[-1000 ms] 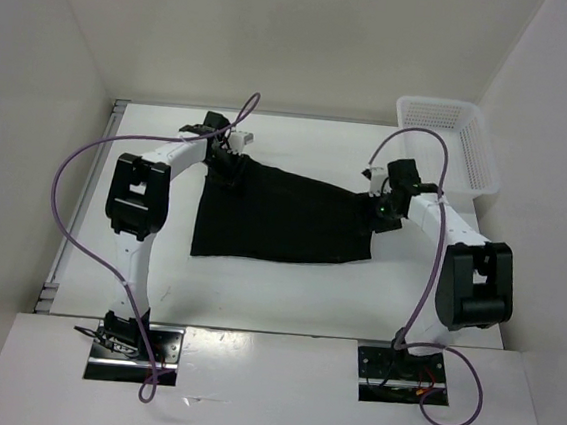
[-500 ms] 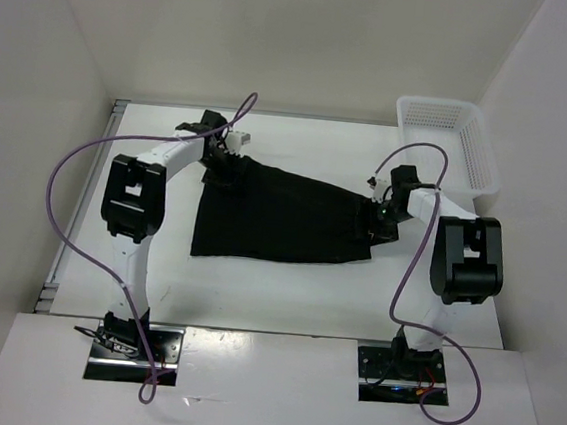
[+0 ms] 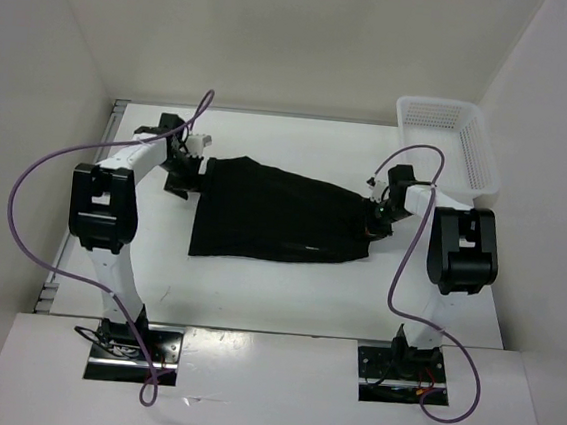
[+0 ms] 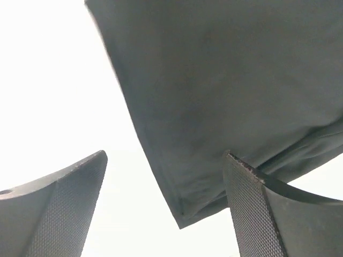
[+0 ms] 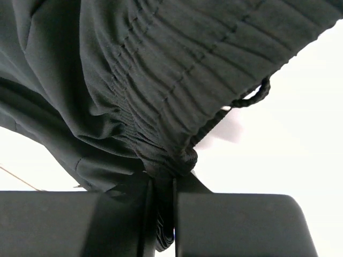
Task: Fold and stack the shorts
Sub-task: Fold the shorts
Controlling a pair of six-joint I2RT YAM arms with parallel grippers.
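White walled-in table (image 3: 286, 293) under black shorts (image 3: 273, 217), left claw (image 3: 184, 178) apart at their corner, right claw (image 3: 375, 221) tight on their waistband

The shorts (image 3: 278, 212) lie spread on the table (image 3: 287, 283), mid-table, between my two grippers. My left gripper (image 3: 181, 162) sits at the shorts' far-left corner, just left of that edge; in my left wrist view the cloth corner lies between my spread fingers (image 4: 69, 203). My right gripper (image 3: 375, 219) sits at the shorts' right edge, the bunched waistband pinched between its fingers, a cord loop (image 5: 252, 96) just right of the bunch. The basket (image 3: 451, 138) stands in the far-right table corner, behind and right of my right gripper, apart from the shorts
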